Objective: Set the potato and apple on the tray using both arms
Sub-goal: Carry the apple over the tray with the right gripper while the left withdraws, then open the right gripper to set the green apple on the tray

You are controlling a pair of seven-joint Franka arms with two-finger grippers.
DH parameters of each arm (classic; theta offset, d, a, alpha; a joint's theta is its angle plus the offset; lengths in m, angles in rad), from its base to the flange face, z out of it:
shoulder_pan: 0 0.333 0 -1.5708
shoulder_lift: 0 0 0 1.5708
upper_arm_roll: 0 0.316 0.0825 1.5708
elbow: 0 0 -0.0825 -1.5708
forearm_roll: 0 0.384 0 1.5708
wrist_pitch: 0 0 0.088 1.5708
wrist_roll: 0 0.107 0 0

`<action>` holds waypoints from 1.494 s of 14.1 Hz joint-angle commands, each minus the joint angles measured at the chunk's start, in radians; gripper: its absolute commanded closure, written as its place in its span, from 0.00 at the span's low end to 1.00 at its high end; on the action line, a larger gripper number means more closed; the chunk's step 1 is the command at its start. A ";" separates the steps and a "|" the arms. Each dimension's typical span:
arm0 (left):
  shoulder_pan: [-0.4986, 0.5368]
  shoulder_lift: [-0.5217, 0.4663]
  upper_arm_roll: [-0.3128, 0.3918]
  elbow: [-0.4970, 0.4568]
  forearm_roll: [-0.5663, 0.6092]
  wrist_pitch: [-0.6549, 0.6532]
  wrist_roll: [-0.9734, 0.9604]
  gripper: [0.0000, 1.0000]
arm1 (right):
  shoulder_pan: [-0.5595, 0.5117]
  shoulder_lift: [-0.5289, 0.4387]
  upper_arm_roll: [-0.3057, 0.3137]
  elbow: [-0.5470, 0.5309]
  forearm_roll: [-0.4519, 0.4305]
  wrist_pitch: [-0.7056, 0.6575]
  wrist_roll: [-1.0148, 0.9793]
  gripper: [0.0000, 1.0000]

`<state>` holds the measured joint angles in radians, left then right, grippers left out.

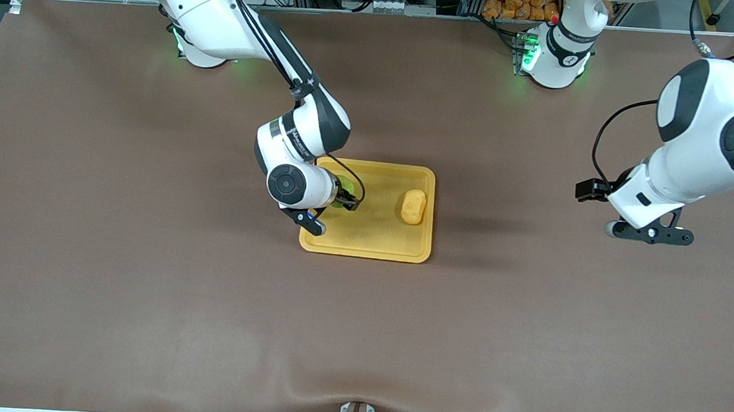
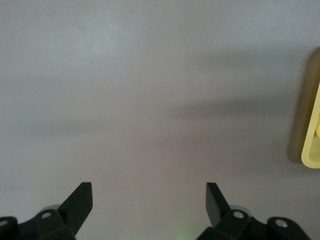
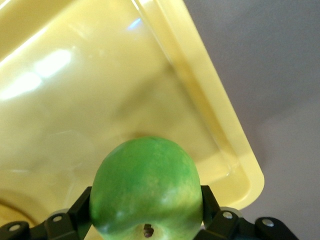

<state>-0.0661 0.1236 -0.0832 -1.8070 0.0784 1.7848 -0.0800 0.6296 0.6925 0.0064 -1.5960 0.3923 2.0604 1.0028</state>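
The task looks about half done, with the second half close to finished. The small oblong lumpy yellow-orange potato (image 1: 413, 207) already lies on the flat rectangular yellow-orange plastic tray (image 1: 371, 245), at the tray's end toward the left arm. The small round bright green apple (image 3: 146, 187) is pinched between the 2 fingers of the right gripper (image 1: 340, 198), which hangs over the tray's end toward the right arm; in the right wrist view the fruit sits just above the tray floor, near a rounded corner. What seems left is 1 release and a retreat. The apple looks smooth and glossy, with a dark stem dimple. The left gripper (image 2: 149, 200) moves over bare brown table, well apart from the tray, its fingers spread wide and holding nothing.
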 commanded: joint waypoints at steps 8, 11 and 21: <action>0.035 -0.130 -0.003 0.017 -0.019 -0.079 0.039 0.00 | 0.001 0.028 -0.013 -0.001 -0.050 0.004 0.068 0.18; 0.077 -0.162 -0.003 0.057 -0.022 -0.087 0.043 0.00 | -0.004 0.030 -0.013 0.008 -0.062 -0.003 0.094 0.00; 0.083 -0.160 0.000 0.175 -0.044 -0.281 0.143 0.00 | -0.100 0.006 -0.028 0.270 -0.136 -0.316 0.073 0.00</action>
<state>0.0095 -0.0371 -0.0809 -1.6501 0.0713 1.5497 0.0420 0.5594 0.7047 -0.0293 -1.3721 0.3037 1.7985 1.0724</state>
